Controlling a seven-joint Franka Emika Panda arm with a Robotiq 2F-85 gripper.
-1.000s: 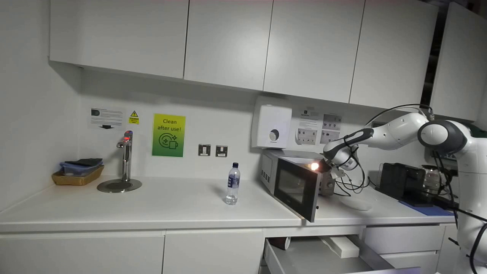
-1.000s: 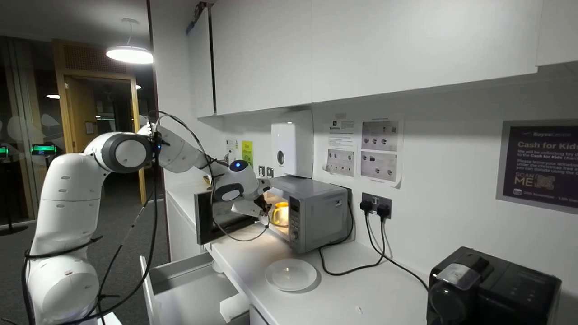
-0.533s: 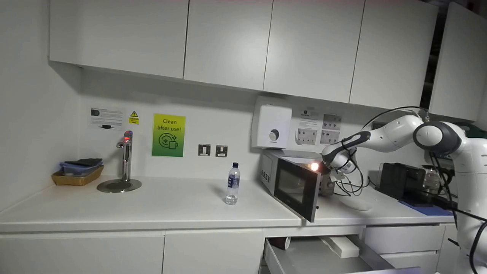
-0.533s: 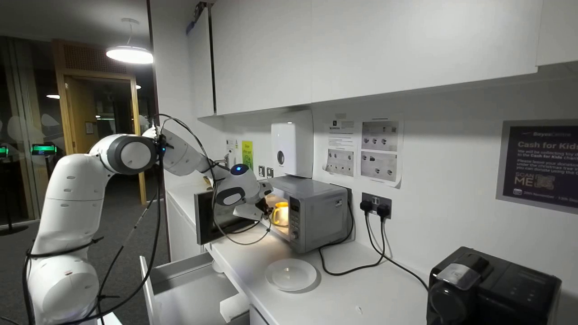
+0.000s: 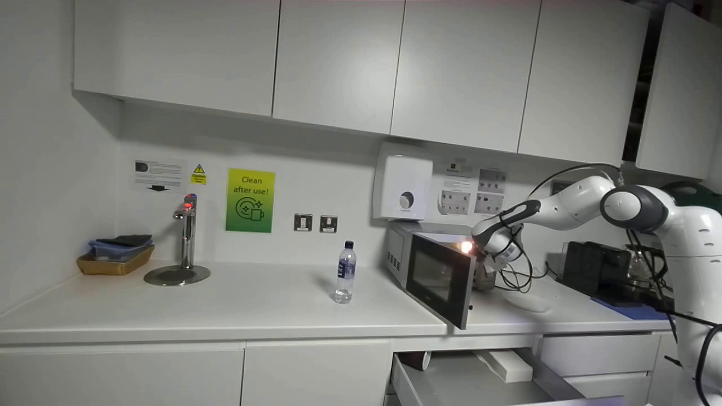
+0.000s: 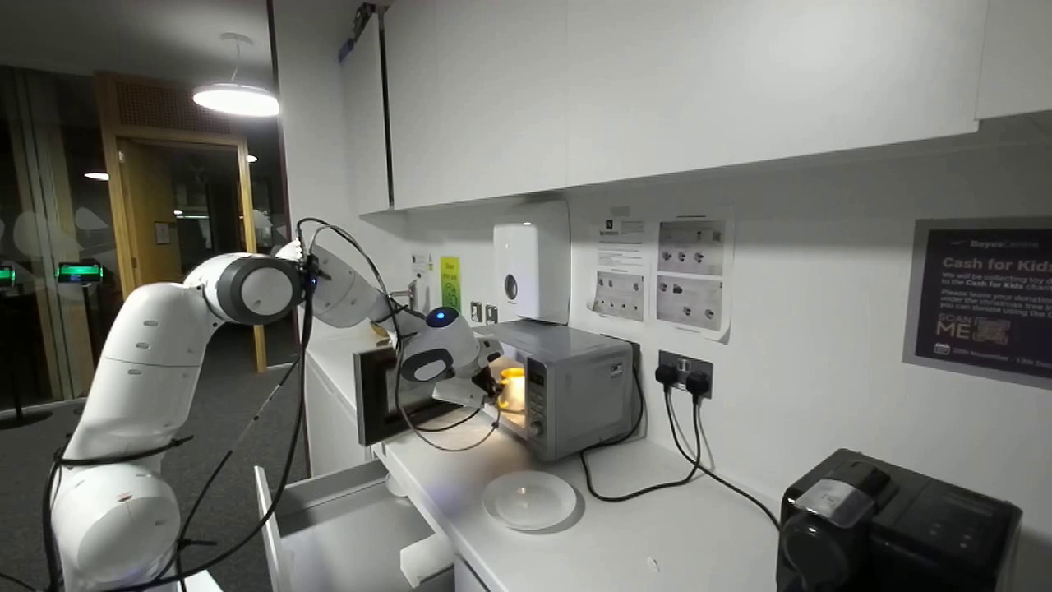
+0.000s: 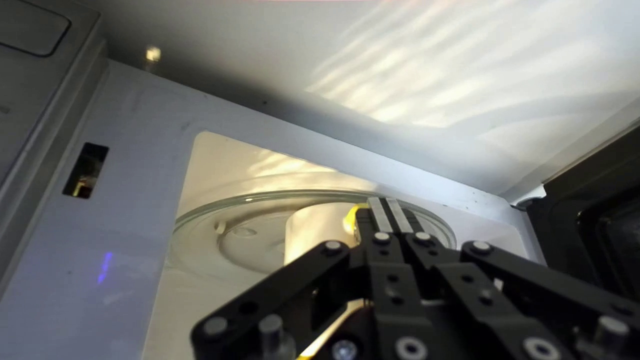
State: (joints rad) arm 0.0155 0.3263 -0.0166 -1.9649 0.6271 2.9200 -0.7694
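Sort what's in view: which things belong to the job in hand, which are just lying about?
Job in hand:
mug with yellow handle
microwave around it, door open
gripper, shut, close by the handle; whether it touches, I can't tell

Lying about:
water bottle
plate
coffee machine
basket
white box in the open drawer

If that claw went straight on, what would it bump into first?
Probably the curved yellow handle of the pale round mug inside the boxy grey microwave. The shut claw hides part of it in the wrist view, so depth is unclear.
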